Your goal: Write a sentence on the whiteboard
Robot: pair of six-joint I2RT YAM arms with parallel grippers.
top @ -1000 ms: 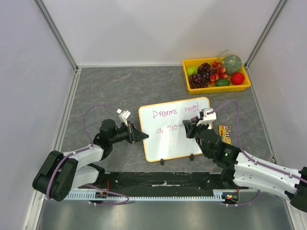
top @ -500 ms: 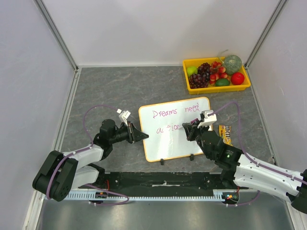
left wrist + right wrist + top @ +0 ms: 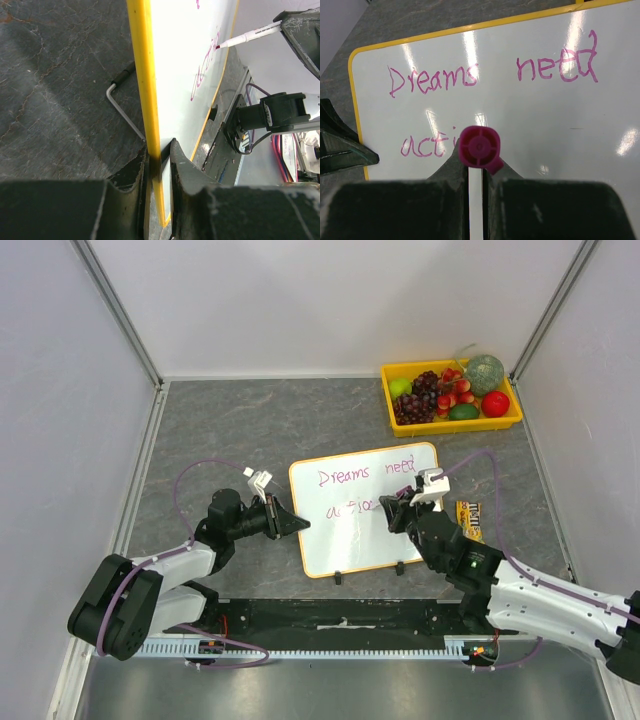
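The whiteboard (image 3: 350, 530) with a thin orange frame stands tilted on two black feet in the middle of the table. "Dreams need" and "actio" are written on it in pink. My left gripper (image 3: 297, 524) is shut on the board's left edge (image 3: 152, 125). My right gripper (image 3: 395, 508) is shut on a white marker with a pink end (image 3: 479, 146). The marker's tip (image 3: 219, 46) touches the board at the end of the second line. The board also fills the right wrist view (image 3: 530, 115).
A yellow tray (image 3: 448, 424) of fruit sits at the back right. A small snack packet (image 3: 470, 517) lies right of the board. A wire leg (image 3: 122, 107) props the board from behind. Enclosure walls stand at the back, left and right.
My right gripper shifted slightly with the marker along the second line. The left gripper and board have not moved.
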